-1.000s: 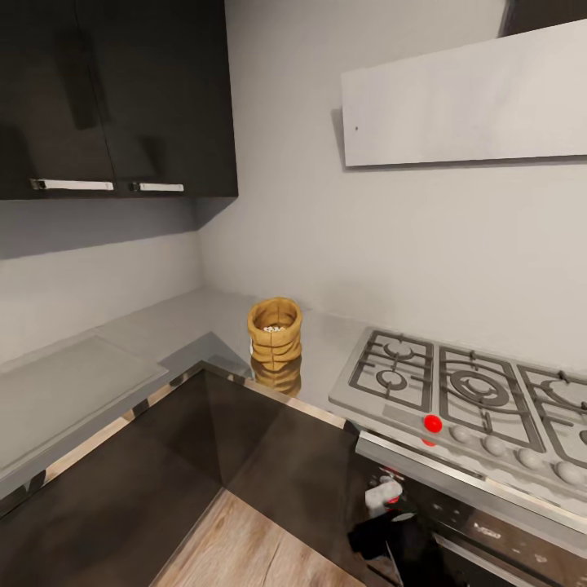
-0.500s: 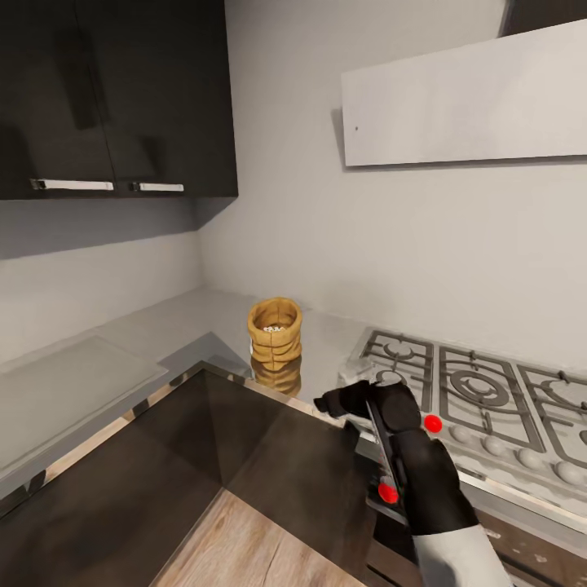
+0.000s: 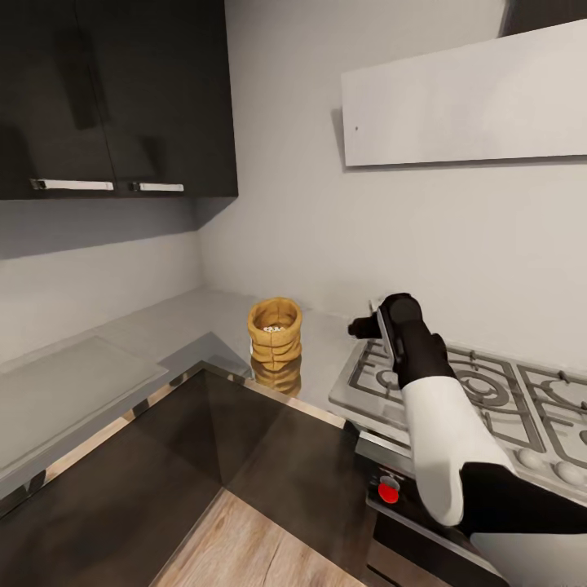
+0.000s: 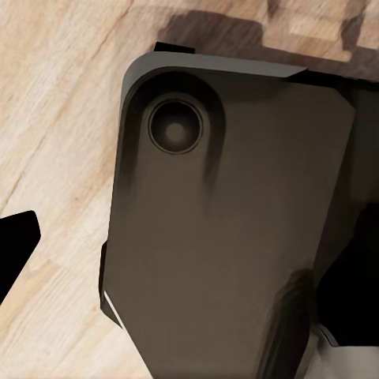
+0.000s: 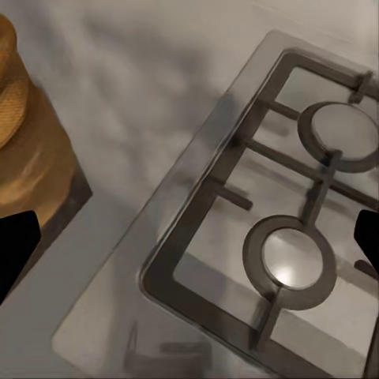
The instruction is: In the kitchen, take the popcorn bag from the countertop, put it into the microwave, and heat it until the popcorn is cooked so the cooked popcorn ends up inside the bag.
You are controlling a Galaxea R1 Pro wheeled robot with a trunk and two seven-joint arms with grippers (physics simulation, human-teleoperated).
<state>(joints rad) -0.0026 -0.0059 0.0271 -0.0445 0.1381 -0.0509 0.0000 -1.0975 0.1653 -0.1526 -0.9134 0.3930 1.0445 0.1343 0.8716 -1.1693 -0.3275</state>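
The popcorn bag (image 3: 275, 329), a tan sack with a rolled rim and pale kernels inside, stands upright on the grey countertop (image 3: 187, 322) near the inner corner. My right gripper (image 3: 360, 328) hovers over the left edge of the hob, to the right of the bag and apart from it. It is open: in the right wrist view its black fingertips (image 5: 13, 254) sit far apart with nothing between them, and the bag (image 5: 17, 138) shows at the side. In the left wrist view a black fingertip (image 4: 16, 245) hangs over the wooden floor, spread wide. The microwave is out of view.
A steel gas hob (image 3: 489, 391) with grates lies right of the bag, its red knob (image 3: 389, 491) on the front below. Dark wall cabinets (image 3: 114, 98) hang above the counter and a pale hood (image 3: 465, 98) above the hob. Dark cabinet fronts (image 3: 244, 456) meet at the corner.
My right arm has risen from below the hob's front to above the hob's left edge, closer to the bag. The bag has not moved.
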